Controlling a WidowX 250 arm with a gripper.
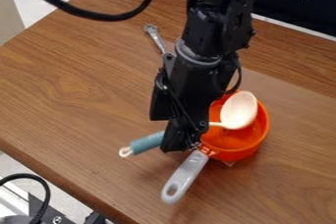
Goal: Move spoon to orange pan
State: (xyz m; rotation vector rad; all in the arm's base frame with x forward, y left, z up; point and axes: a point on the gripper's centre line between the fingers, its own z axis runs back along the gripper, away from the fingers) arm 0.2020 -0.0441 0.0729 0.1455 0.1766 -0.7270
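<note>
Spoon [238,110], its bowl over the pan [233,140], should feel light, stiff and a bit slippery, so we'd grip mid-handle, near where the claw [183,145] hangs (apart or clamped, we can't tell).

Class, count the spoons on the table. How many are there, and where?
1: the cream spoon with a teal handle, its bowl over the round orange pan. The slim silver metal utensil behind the robot arm, partly hidden, may be another.
</note>
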